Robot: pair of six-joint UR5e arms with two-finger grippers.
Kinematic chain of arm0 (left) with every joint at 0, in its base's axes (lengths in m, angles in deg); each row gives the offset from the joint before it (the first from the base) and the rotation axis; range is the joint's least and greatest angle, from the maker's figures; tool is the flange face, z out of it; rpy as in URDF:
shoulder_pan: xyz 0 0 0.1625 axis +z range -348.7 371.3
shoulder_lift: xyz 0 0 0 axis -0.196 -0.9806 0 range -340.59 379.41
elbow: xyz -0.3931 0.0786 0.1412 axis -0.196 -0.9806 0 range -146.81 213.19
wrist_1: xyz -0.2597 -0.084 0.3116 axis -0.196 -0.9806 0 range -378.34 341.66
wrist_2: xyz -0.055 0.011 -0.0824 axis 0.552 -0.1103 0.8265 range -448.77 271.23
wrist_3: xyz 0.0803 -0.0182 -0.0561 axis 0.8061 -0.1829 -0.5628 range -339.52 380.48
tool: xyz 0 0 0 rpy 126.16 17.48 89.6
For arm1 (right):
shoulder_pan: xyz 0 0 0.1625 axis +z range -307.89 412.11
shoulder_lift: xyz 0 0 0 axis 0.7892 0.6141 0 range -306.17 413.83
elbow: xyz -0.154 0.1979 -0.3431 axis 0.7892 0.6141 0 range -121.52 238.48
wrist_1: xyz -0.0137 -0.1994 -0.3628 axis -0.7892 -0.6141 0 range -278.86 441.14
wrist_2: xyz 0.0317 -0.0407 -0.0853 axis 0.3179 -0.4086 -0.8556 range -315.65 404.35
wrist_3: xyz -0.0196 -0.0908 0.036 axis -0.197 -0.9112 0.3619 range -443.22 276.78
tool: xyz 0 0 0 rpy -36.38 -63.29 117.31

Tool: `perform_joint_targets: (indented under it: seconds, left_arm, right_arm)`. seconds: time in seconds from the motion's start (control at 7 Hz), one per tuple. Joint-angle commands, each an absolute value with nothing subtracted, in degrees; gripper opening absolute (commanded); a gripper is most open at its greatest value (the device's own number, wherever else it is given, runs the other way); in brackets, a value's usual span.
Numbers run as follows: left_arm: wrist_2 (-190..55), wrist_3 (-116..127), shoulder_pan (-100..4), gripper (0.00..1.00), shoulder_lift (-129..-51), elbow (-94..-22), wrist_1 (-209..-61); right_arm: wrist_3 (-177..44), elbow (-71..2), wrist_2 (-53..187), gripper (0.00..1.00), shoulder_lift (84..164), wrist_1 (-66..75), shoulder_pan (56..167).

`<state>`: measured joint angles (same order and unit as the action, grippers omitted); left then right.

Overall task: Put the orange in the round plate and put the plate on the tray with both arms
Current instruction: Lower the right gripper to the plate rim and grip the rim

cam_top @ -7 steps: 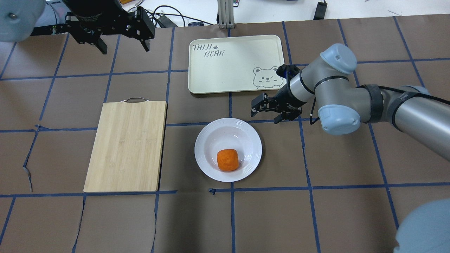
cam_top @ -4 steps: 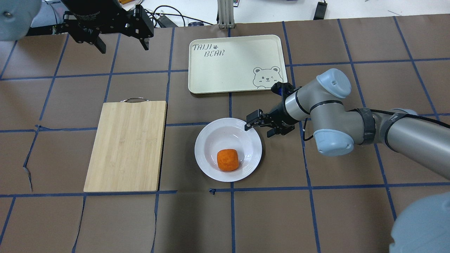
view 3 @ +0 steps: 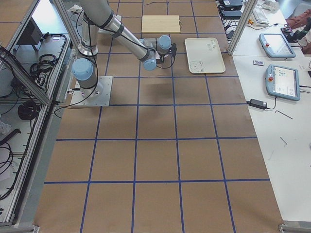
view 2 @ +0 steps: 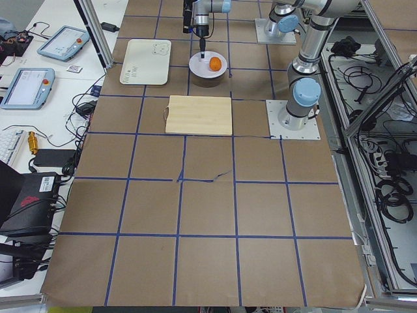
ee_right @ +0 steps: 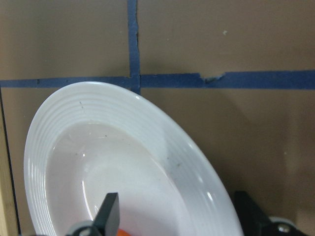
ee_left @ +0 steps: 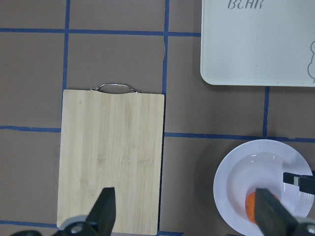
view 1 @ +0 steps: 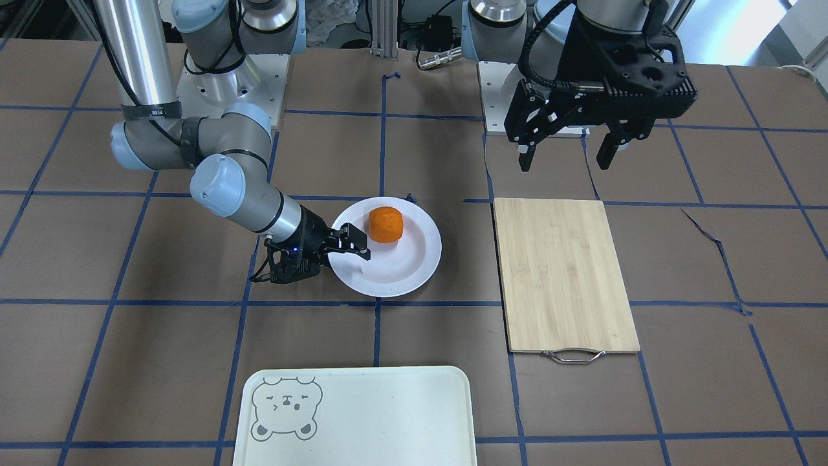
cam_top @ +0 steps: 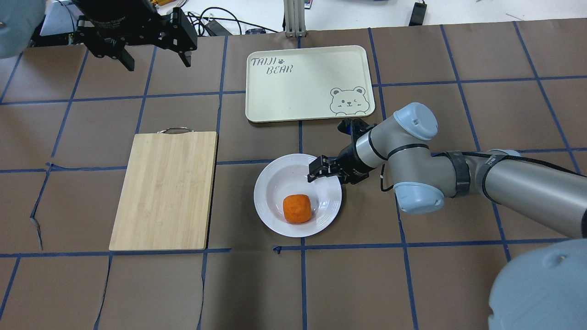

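The orange [cam_top: 297, 208] lies inside the white round plate [cam_top: 284, 178], toward its near side. My right gripper [cam_top: 323, 173] is open at the plate's far-right rim. In the right wrist view one finger [ee_right: 110, 211] hangs over the plate's [ee_right: 123, 162] bowl and the other finger [ee_right: 251, 211] sits outside the rim. The cream tray [cam_top: 302, 87] with the bear drawing lies empty beyond the plate. My left gripper [cam_top: 156, 59] hovers open and empty high over the table's far left, away from the plate [view 1: 394, 272] and the orange [view 1: 385, 224].
A bamboo cutting board [cam_top: 165, 190] with a metal handle lies left of the plate, below the left gripper [view 1: 564, 158]. Brown paper with blue tape lines covers the table. Cables and a metal post stand past the far edge.
My right gripper has come down and leftward from beside the tray's bear corner to the plate's rim, still open. The left gripper stayed in place. Plate and orange have not moved.
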<state>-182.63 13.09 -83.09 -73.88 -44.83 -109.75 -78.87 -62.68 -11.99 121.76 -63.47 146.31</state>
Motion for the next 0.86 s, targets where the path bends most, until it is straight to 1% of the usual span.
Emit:
perform_joint_targets:
  seconds: [0.0,0.14,0.29,0.43,0.71]
  left_arm:
    - [-182.64,13.09,-83.09,1.00,-73.67,-44.95,-109.83]
    - [-182.64,13.09,-83.01,1.00,-73.67,-44.95,-109.83]
    - [-182.64,13.09,-83.09,1.00,-73.67,-45.03,-109.83]
    - [-182.64,13.09,-83.01,1.00,-73.67,-45.03,-109.83]
    - [-182.64,13.18,-82.83,1.00,-73.49,-45.03,-109.83]
  right_arm:
    - [-78.92,-62.72,-12.16,0.52,121.51,-63.88,146.42]
    - [-79.18,-62.63,-12.25,0.39,121.51,-63.88,146.42]
    - [-79.09,-62.63,-12.25,0.15,121.51,-63.71,146.51]
    - [-78.92,-62.63,-12.25,0.00,121.51,-63.88,146.51]
    - [-78.92,-60.71,-12.16,0.00,121.60,-64.58,146.42]
